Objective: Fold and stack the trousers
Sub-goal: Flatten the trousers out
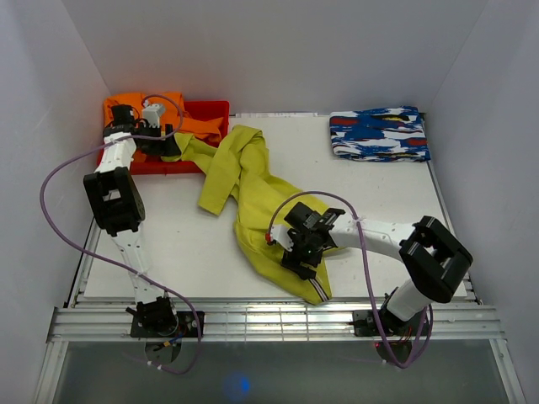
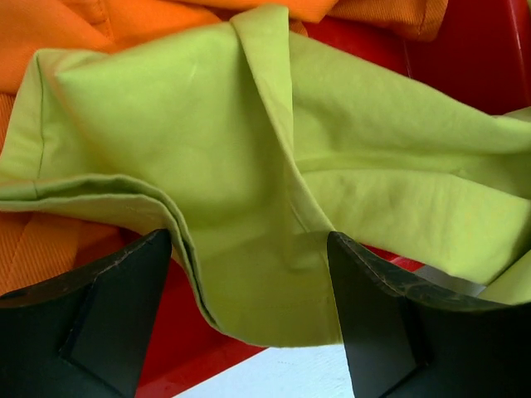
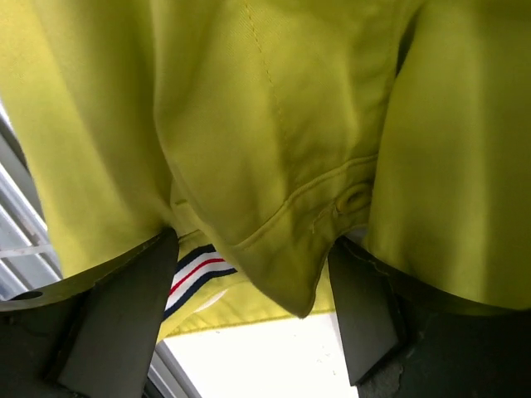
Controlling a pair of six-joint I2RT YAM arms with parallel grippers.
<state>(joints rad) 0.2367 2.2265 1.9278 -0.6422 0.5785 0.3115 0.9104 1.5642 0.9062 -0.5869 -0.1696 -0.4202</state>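
The yellow-green trousers (image 1: 244, 181) lie crumpled across the table, from the red tray at the back left to the front edge. Their striped waistband (image 1: 318, 290) is at the front. My left gripper (image 1: 168, 139) is open at the tray's front rim, with a trouser leg end (image 2: 241, 166) between its fingers. My right gripper (image 1: 295, 252) is open over the waist part, with a fold of cloth with a buttonhole (image 3: 282, 207) between its fingers (image 3: 124, 307). The striped band (image 3: 195, 269) shows under that fold.
An orange garment (image 1: 147, 108) lies in the red tray (image 1: 206, 109) at the back left, partly under the trouser leg (image 2: 50, 33). A folded blue, white and red patterned cloth (image 1: 379, 133) lies at the back right. White walls enclose the table (image 1: 387, 202).
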